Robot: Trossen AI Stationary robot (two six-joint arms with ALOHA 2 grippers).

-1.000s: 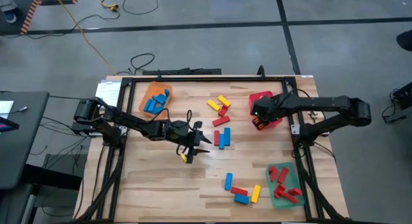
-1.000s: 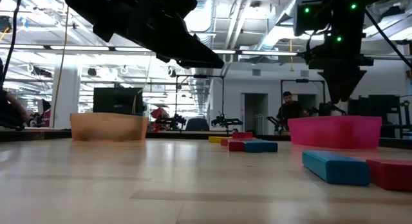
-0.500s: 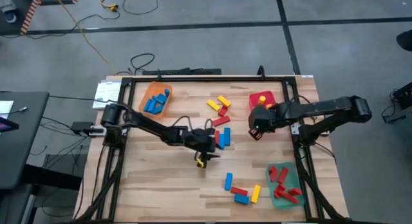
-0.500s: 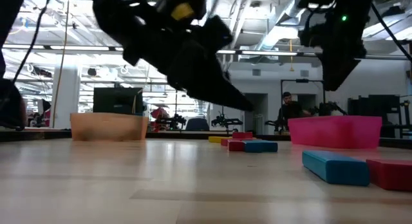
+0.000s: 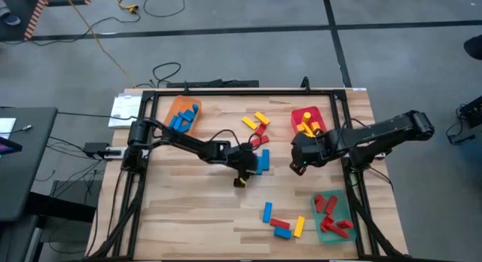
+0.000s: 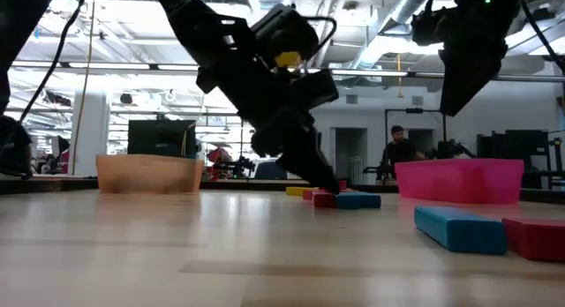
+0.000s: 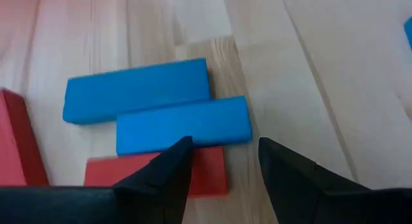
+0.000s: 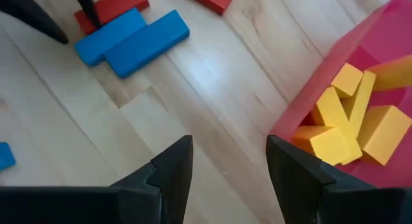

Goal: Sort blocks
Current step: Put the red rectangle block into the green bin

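Two blue blocks (image 7: pixel 161 108) lie side by side in the middle of the table, with a red block (image 7: pixel 212 172) against them. My left gripper (image 5: pixel 254 165) is open and slants down low over this group, its fingertips (image 7: pixel 183 153) standing over the red block's end. My right gripper (image 5: pixel 297 164) hangs open above bare table, beside the red tray (image 5: pixel 295 115) that holds yellow blocks (image 8: pixel 351 118). More red and yellow blocks (image 5: pixel 257 124) lie at the table's far middle.
An orange tray (image 5: pixel 170 111) with blue blocks sits at the far left. A green tray (image 5: pixel 318 230) with red blocks sits at the near right. Loose blue, red and yellow blocks (image 5: pixel 282 224) lie near the front edge. Bare wood spreads across the near left.
My left gripper has gone toward the table's right edge and down, tipping more steeply, until it stands over the pair of blue blocks. My right gripper has drawn away from above the red tray toward the near edge and turned a little.
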